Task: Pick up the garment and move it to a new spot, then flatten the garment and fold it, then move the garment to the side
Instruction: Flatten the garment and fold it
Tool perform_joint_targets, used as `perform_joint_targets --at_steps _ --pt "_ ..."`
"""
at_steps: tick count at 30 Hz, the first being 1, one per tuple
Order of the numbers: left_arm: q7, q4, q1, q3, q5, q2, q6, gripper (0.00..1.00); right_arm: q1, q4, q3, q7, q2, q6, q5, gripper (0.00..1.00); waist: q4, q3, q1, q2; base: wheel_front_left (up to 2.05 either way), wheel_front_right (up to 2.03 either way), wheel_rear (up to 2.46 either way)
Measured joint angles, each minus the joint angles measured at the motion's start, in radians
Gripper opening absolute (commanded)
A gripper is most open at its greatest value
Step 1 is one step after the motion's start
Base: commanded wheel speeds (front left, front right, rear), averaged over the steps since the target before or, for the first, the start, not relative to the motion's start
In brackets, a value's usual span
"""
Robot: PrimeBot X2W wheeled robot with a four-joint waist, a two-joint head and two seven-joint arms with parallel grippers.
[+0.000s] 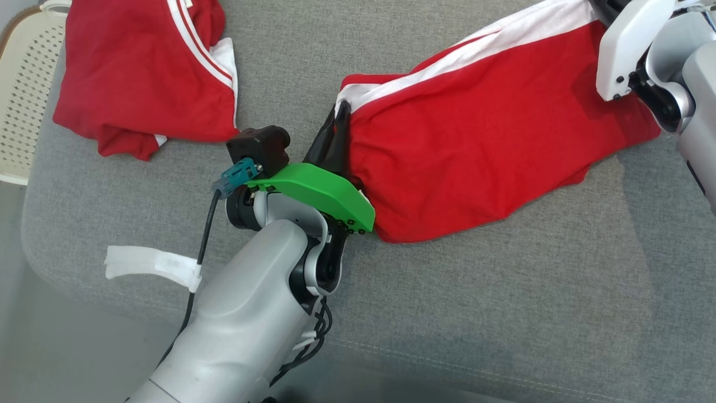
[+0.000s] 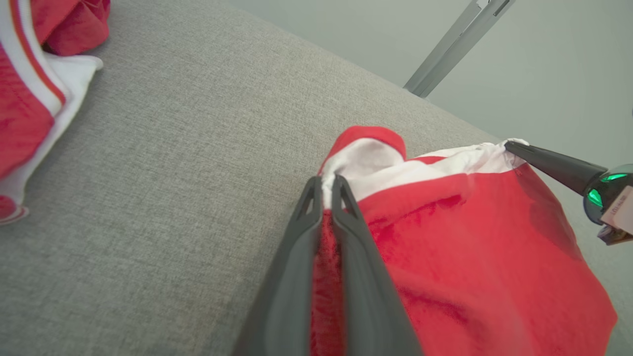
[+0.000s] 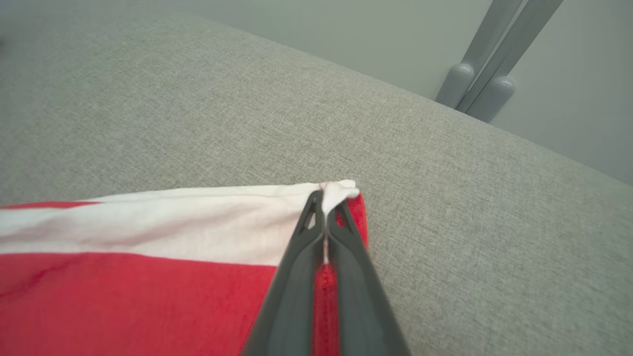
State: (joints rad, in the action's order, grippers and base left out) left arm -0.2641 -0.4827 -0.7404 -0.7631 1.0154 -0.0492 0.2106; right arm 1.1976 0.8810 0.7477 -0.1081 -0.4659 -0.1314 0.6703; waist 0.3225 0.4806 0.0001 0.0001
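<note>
The garment (image 1: 475, 129) is red with a white band, stretched across the grey cushion between my two grippers. My left gripper (image 1: 342, 112) is shut on its left corner; in the left wrist view the fingers (image 2: 326, 185) pinch red and white cloth (image 2: 470, 257). My right gripper (image 3: 325, 198) is shut on the opposite white corner of the garment (image 3: 123, 277). Its dark fingertip (image 2: 509, 144) also shows at the far corner in the left wrist view. In the head view the right wrist (image 1: 643, 50) sits at the top right, its fingers hidden.
A second red garment with white stripes (image 1: 140, 73) lies crumpled at the back left of the grey cushion (image 1: 503, 308). A cream perforated basket (image 1: 22, 73) stands past the left edge. A white tape strip (image 1: 151, 263) hangs from my left arm's cable. Grey metal legs (image 3: 489, 74) stand beyond the cushion.
</note>
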Motion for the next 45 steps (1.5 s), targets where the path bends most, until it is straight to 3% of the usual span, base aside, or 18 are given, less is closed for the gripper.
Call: perform_joint_targets --at_steps 1,2,3,4,11,15,24,30,45 --pt "0.0 -0.004 -0.003 -0.009 0.005 0.0 0.0 0.21 0.001 0.006 0.011 0.003 0.0 0.0 0.007 0.82 0.0 -0.002 0.0 0.0 0.0 0.0 0.0" --pt "0.0 -0.004 -0.003 -0.009 0.005 0.0 0.0 0.39 0.001 0.006 0.011 0.003 0.0 0.0 0.007 1.0 0.0 -0.002 0.0 0.0 0.0 0.0 0.0" --pt "0.0 -0.007 -0.005 -0.014 0.007 0.0 0.0 0.65 0.002 0.012 0.02 0.005 0.0 0.0 0.015 1.0 0.0 -0.004 0.0 0.0 0.0 0.0 0.0" --pt "0.0 -0.01 -0.006 -0.017 0.01 0.0 0.0 1.0 0.002 0.016 0.03 0.006 -0.001 0.0 0.023 1.0 0.0 -0.006 0.0 0.0 0.0 0.0 0.0" --pt "0.0 -0.056 -0.023 -0.058 -0.016 0.0 0.0 1.0 0.007 0.015 0.099 0.017 -0.023 0.0 0.1 1.0 -0.003 -0.029 -0.0001 0.0 0.0 0.0 0.0" --pt "0.003 -0.064 -0.023 -0.075 -0.035 -0.03 -0.002 1.0 0.006 -0.013 0.142 0.032 -0.056 0.0 0.155 1.0 -0.009 -0.05 -0.0001 -0.0001 0.0 0.0 0.0" --pt "0.002 0.096 0.04 -0.008 -0.169 -0.123 0.046 1.0 -0.03 -0.058 0.203 0.055 -0.121 0.0 0.237 1.0 -0.03 -0.093 -0.0002 0.0 0.0 0.0 0.0" --pt "0.002 0.219 0.137 0.046 -0.276 -0.142 0.071 1.0 -0.049 -0.06 0.24 0.017 -0.129 0.0 0.288 1.0 -0.038 -0.107 -0.0002 0.0 0.0 0.0 0.0" --pt "0.002 0.308 0.25 0.123 -0.376 -0.123 0.057 1.0 -0.045 0.038 0.311 -0.197 -0.126 0.0 0.377 1.0 0.049 -0.101 -0.0002 0.0 0.0 0.0 0.0"
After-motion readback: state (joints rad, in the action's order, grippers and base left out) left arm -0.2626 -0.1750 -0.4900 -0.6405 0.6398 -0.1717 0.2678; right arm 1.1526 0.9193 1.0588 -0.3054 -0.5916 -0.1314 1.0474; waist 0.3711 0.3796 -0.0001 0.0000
